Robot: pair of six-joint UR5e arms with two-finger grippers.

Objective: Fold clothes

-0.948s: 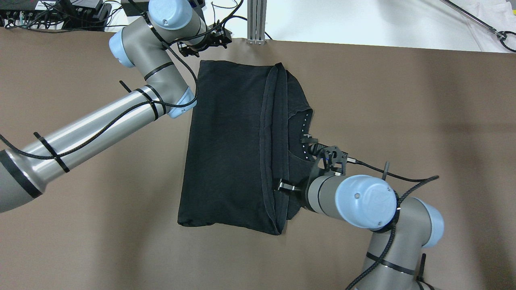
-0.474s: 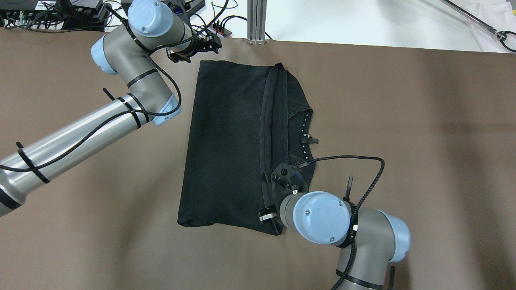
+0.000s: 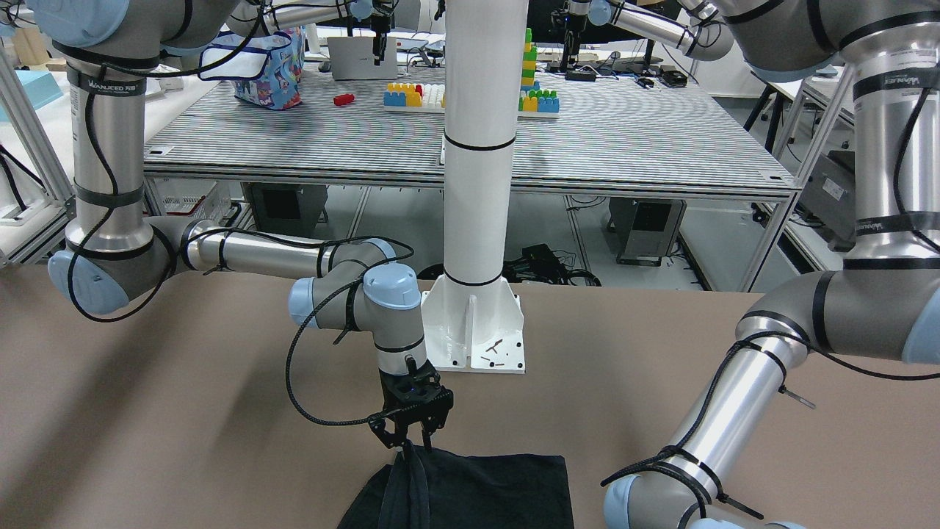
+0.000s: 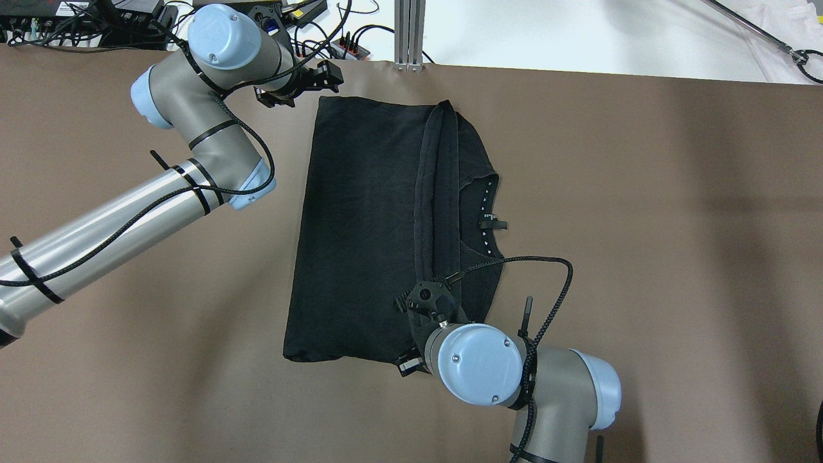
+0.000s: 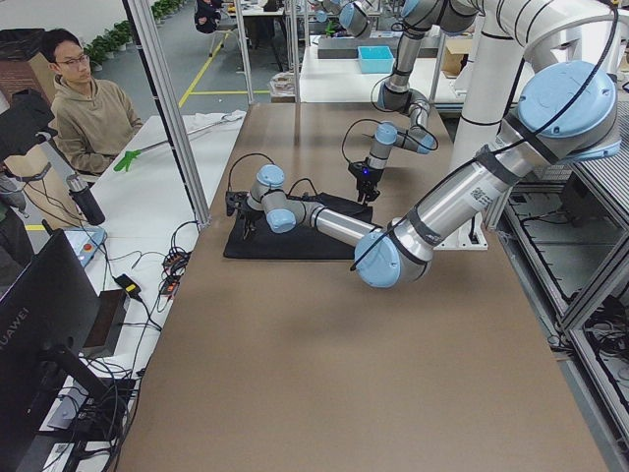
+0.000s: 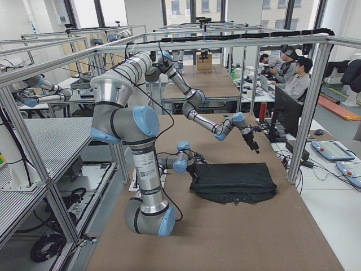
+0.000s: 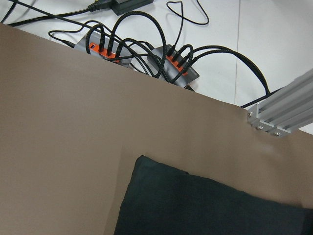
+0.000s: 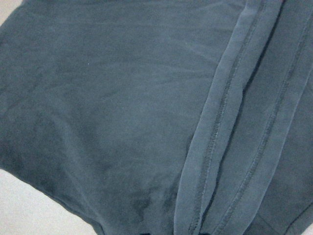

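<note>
The black garment (image 4: 360, 218) lies folded flat on the brown table (image 4: 643, 225), with a hemmed edge (image 4: 427, 212) running down its middle. It also shows in the front view (image 3: 485, 488) and the right wrist view (image 8: 112, 107). My right gripper (image 3: 413, 443) points straight down at the hem near the garment's near edge, with a small gap between its fingers; in the overhead view its own wrist (image 4: 479, 363) hides it. My left gripper (image 4: 302, 80) hovers just off the garment's far left corner (image 7: 144, 164), and I cannot tell whether it is open or shut.
The white pillar base (image 3: 474, 330) stands behind the garment on the robot's side. At the far table edge are an aluminium post (image 4: 409, 35) and USB hubs with cables (image 7: 171, 66). People sit beyond that edge (image 5: 93, 113).
My right gripper has swung from the garment's right side over to the hem near its near edge. My left arm has drawn back to the left, off the far corner. The garment has not moved.
</note>
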